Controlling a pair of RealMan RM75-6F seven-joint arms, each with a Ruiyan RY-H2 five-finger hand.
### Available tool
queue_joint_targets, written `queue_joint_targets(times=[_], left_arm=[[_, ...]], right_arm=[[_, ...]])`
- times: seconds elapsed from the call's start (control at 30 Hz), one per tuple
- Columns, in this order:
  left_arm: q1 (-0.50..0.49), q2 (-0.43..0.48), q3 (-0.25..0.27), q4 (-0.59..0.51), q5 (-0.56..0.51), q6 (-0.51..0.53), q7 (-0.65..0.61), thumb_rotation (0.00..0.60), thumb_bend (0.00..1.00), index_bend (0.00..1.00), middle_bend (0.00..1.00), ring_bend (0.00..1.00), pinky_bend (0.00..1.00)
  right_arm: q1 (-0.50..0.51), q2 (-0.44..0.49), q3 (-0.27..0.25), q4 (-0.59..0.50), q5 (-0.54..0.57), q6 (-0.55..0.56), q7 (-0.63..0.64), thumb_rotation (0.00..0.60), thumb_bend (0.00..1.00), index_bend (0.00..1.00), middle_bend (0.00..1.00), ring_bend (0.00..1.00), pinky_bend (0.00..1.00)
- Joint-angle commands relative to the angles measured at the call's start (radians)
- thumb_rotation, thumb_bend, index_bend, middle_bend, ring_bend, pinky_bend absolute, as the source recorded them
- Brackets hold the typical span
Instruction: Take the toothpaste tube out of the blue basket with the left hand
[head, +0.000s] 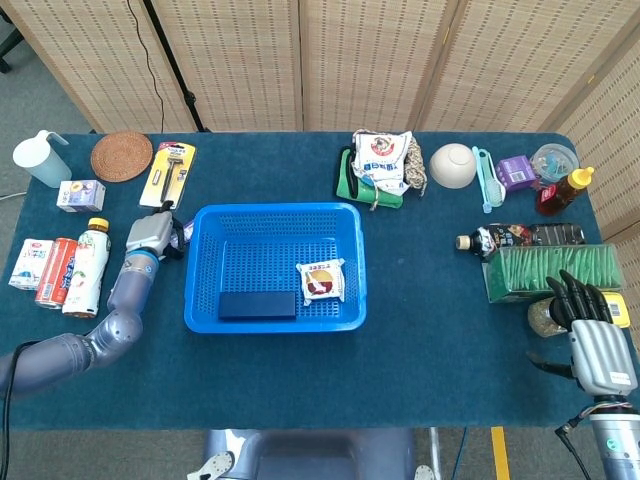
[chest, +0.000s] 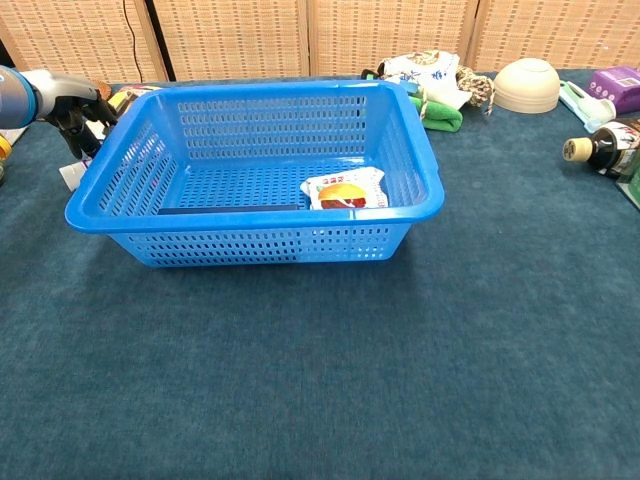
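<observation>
Left hand (head: 150, 233) sits low just outside the left wall of the blue basket (head: 205, 300), fingers opened, letting go of the toothpaste tube (chest: 72, 172). In the chest view only the tube's white cap end shows, below the dark fingers and just beside the basket's left rim. In the head view a sliver of pale tube peeks out between hand and basket wall. So the tube is outside the basket, at or very near the cloth; whether it touches the table I cannot tell.

Handling, as a judgement: a light, soft-walled plastic tube, glossy skin, likely to slip if pinched at the tapered crimp end. It dents under pressure but should not break. The best hold looks to be across the mid-body, where it is fullest, with the stiff cap end left free. The hand has now opened and no longer wraps the tube.

Inside the basket remain a dark blue flat box (head: 258, 304) near the front wall and a small snack packet (head: 322, 280) towards the right wall.

Right hand (head: 592, 335) rests well to the right of the basket, fingers spread, holding nothing.

Task looks nearly done; only withdrawing the hand seems left.
</observation>
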Motion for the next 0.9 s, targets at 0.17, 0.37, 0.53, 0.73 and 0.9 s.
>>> queue_joint_targets(times=[0.17,0.37,0.53,0.73,0.9], left_arm=[[0.133,0.227,-0.056,-0.28,0.221,0.025,-0.188,0.6,0.12,0.0,0.0,0.0,0.13],[0.276,0.388,-0.069,-0.442,0.426,0.101,-0.33,0.6,0.08,0.0,0.0,0.0,0.01],[0.475,0.52,-0.038,-0.556,0.708,0.243,-0.522,0.6,0.06,0.0,0.0,0.0,0.0],[0.653,0.468,0.069,-0.464,1.042,0.465,-0.689,0.6,0.06,0.0,0.0,0.0,0.0],[0.772,0.374,0.154,-0.365,1.169,0.635,-0.74,0.6,0.06,0.0,0.0,0.0,0.0]], right_arm=[[-0.001,0.001,-0.006,-0.003,-0.012,0.001,-0.001,0.6,0.0,0.0,0.0,0.0,0.0],[-0.002,0.002,-0.012,-0.007,-0.026,0.005,-0.003,0.6,0.0,0.0,0.0,0.0,0.0],[-0.008,-0.005,-0.02,-0.013,-0.049,0.022,-0.024,0.6,0.0,0.0,0.0,0.0,0.0],[-0.009,-0.024,-0.018,-0.005,-0.053,0.033,-0.065,0.6,0.0,0.0,0.0,0.0,0.0],[-0.016,-0.053,-0.003,0.013,-0.044,0.07,-0.13,0.6,0.0,0.0,0.0,0.0,0.0]])
